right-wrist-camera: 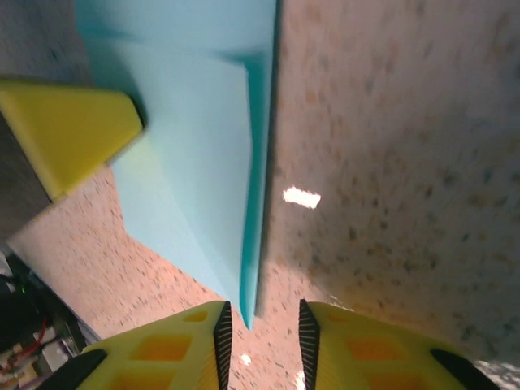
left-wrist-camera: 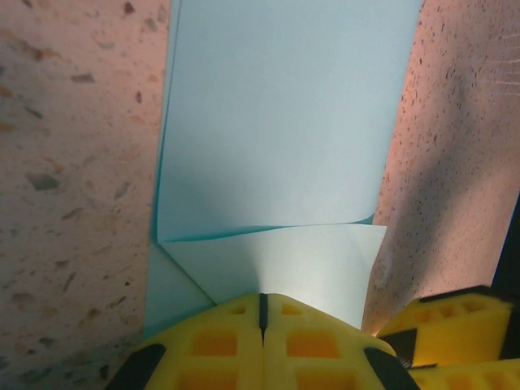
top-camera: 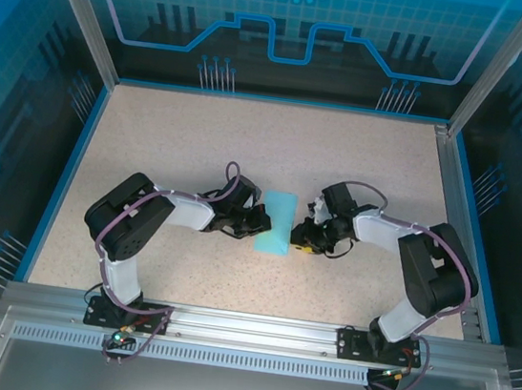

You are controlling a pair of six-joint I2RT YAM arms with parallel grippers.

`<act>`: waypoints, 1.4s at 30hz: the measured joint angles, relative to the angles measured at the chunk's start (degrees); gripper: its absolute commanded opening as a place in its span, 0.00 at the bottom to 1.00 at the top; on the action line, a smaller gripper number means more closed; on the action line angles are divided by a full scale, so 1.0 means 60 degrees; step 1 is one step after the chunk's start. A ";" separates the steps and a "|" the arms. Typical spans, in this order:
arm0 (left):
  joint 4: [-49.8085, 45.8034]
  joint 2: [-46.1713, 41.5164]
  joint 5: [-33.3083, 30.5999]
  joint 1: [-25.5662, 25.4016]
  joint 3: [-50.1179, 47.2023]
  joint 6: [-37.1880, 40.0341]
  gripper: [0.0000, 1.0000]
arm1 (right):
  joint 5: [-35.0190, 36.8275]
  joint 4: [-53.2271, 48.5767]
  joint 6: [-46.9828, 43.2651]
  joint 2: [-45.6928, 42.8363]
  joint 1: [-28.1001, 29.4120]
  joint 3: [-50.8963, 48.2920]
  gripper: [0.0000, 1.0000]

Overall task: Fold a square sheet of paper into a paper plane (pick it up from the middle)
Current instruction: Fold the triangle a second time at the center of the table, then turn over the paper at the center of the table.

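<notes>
The partly folded light-turquoise sheet of paper [top-camera: 276,224] is lying flat on the speckled beige table [top-camera: 171,145]. At its left edge the left gripper [left-wrist-camera: 262,313] is bearing down with jaws pressed together, probably pinning it. At its right edge the right gripper [right-wrist-camera: 260,325] is standing slightly spread, pinching nothing, with the creased edge pointing into the gap.

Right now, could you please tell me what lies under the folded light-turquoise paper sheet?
The folded light-turquoise paper sheet lies on the speckled beige tabletop, which shows around it. Its own lower layer peeks out beneath the top flap. Whatever sits directly beneath is covered.
</notes>
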 measured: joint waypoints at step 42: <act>-0.0568 0.0055 -0.0084 0.0004 0.0339 0.0004 0.04 | -0.0579 0.1446 0.1056 0.1290 -0.0022 0.0852 0.27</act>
